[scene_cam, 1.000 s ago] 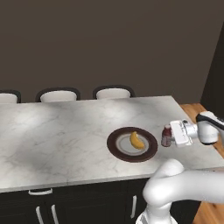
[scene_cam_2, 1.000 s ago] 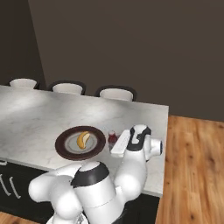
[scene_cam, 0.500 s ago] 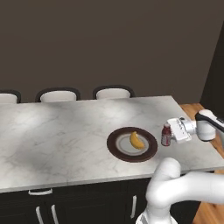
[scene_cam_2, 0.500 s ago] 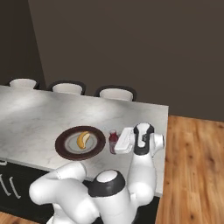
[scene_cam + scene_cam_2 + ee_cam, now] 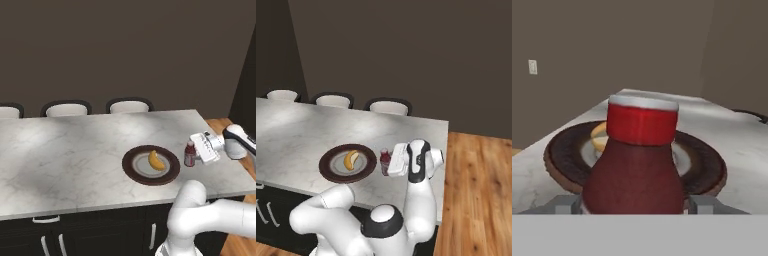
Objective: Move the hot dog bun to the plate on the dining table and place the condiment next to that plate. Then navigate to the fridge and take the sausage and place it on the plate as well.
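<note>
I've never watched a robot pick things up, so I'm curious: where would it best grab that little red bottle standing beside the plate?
Probably around the wide lower body of the condiment, coming level from the side away from the plate. The bottle stands upright on the dining table, narrows toward its red cap, and the plate crowds its other side. The gripper is lined up there already.

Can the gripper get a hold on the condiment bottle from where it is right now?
Probably yes. The gripper is level with the condiment, which stands upright on the dining table beside the plate, with nothing in between.
</note>
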Controlling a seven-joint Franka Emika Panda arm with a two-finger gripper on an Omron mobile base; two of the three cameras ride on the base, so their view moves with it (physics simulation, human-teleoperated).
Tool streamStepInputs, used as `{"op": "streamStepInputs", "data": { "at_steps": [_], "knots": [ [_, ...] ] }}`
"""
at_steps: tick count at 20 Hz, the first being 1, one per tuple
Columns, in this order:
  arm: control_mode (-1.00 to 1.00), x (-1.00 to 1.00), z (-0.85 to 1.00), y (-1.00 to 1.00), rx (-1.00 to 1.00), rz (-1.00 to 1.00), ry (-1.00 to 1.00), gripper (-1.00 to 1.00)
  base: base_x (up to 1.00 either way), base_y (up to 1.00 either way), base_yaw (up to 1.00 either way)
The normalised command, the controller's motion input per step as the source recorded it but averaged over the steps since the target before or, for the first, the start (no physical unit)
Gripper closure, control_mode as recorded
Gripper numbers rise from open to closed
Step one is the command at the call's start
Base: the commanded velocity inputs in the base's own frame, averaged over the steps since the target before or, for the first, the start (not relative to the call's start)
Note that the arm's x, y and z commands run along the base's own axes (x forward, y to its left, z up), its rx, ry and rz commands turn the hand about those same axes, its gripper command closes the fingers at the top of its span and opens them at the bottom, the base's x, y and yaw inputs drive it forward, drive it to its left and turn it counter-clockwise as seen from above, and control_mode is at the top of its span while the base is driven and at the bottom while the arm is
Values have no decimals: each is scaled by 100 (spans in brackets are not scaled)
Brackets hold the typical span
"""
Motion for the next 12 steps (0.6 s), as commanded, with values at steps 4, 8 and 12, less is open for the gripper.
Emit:
{"op": "streamStepInputs", "data": {
  "at_steps": [4,8,12],
  "knots": [
    [-100,-22,0,-2,-3,1,-22,-100,0,0,0],
    [-100,-13,10,-20,0,0,-14,-100,0,0,0],
    [-100,-20,24,-30,0,0,-10,-100,0,0,0]
  ]
}}
